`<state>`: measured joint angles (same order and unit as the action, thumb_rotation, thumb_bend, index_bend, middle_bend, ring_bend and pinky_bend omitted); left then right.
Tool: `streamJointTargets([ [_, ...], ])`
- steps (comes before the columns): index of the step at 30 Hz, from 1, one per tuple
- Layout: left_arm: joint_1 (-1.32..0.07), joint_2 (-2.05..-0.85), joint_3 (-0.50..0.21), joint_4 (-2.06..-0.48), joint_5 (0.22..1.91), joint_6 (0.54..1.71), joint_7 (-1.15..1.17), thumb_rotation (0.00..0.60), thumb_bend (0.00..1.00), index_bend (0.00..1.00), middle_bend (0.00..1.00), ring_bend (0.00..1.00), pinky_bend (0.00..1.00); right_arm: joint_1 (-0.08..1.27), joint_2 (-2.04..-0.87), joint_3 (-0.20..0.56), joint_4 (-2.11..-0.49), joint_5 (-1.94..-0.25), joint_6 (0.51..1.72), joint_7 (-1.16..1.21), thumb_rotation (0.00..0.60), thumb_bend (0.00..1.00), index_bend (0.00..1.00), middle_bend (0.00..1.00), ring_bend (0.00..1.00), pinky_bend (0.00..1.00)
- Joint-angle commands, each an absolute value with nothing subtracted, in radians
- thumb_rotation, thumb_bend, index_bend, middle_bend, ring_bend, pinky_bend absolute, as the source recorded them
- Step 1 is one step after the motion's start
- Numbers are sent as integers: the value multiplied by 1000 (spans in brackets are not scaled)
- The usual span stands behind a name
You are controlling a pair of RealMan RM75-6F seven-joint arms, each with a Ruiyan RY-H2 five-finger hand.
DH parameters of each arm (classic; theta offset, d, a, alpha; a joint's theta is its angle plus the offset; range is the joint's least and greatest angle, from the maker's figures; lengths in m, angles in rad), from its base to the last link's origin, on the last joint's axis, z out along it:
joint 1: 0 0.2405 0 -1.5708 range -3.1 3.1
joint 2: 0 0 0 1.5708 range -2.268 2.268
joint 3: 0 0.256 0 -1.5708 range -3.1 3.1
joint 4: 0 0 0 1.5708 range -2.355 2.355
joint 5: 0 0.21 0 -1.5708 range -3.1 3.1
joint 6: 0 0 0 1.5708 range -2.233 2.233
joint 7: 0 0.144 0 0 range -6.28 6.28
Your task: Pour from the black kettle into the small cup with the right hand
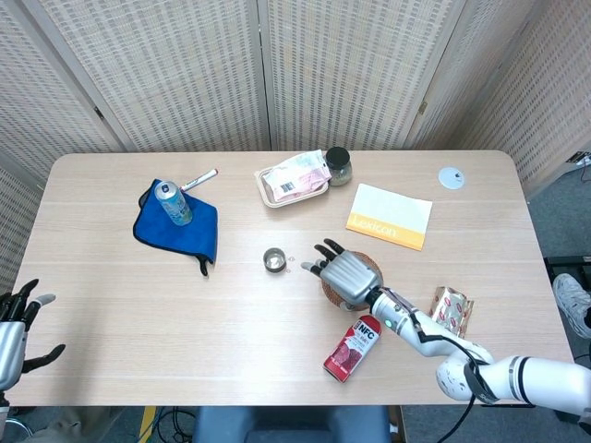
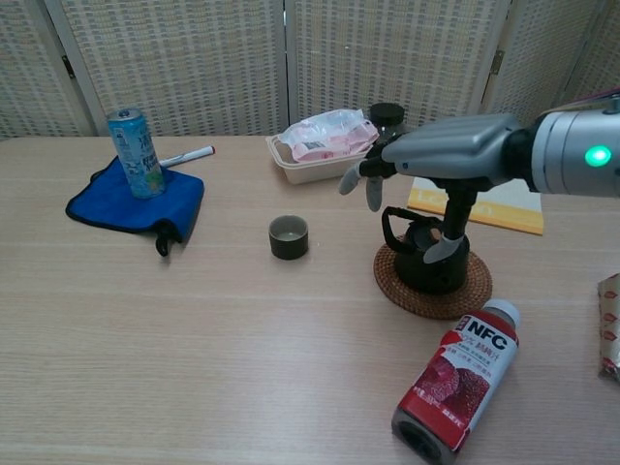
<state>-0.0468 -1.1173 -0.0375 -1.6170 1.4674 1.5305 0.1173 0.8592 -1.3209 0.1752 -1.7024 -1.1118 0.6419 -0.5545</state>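
Note:
The black kettle (image 2: 418,270) stands on a round woven coaster (image 2: 465,295) right of the table's middle. My right hand (image 2: 450,155) hovers just above it, palm down and fingers spread, with the thumb hanging beside the kettle's lid; it holds nothing. In the head view the right hand (image 1: 343,273) covers most of the kettle. The small dark cup (image 1: 273,259) sits upright on the table left of the kettle, also seen as the cup (image 2: 289,236) in the chest view. My left hand (image 1: 17,325) stays off the table's lower left corner, fingers apart and empty.
A red NFC bottle (image 1: 354,344) lies on its side in front of the coaster. A snack packet (image 1: 449,309) sits to its right. A yellow booklet (image 1: 389,215), food tray (image 1: 293,180) and jar (image 1: 338,166) are behind. A can (image 1: 173,203) stands on a blue cloth (image 1: 189,233) at left.

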Motion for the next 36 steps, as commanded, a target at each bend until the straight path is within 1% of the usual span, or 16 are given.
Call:
streamJointTargets([
  [1,-45,-1115,-38,-1617,1466,1531,116,600,0,255,84,154,103,916,-1356,156,-1657,-1043,617,-596,600,0,151,294,12,0],
  [11,-37,-1113,-38,-1611,1460,1531,105,600,0,255,84,154,103,1015,-1414,97,-1583,-918,610,-645,600,0,162,307,12,0],
  [15,-36,-1113,-39,-1608,1460,1532,100,600,0,255,84,154,103,1045,-1426,74,-1564,-879,614,-657,600,0,188,328,12,0],
  [22,-32,-1115,-38,-1599,1457,1531,91,600,0,255,84,154,102,1077,-1439,31,-1538,-824,638,-676,600,0,190,375,12,0],
  [30,-32,-1119,-40,-1589,1462,1532,81,600,0,255,84,154,103,1085,-1425,13,-1556,-818,678,-657,600,0,192,427,37,0],
  [36,-33,-1120,-42,-1586,1466,1532,77,600,0,255,84,154,103,1078,-1382,0,-1605,-830,716,-647,600,0,201,439,51,0],
])
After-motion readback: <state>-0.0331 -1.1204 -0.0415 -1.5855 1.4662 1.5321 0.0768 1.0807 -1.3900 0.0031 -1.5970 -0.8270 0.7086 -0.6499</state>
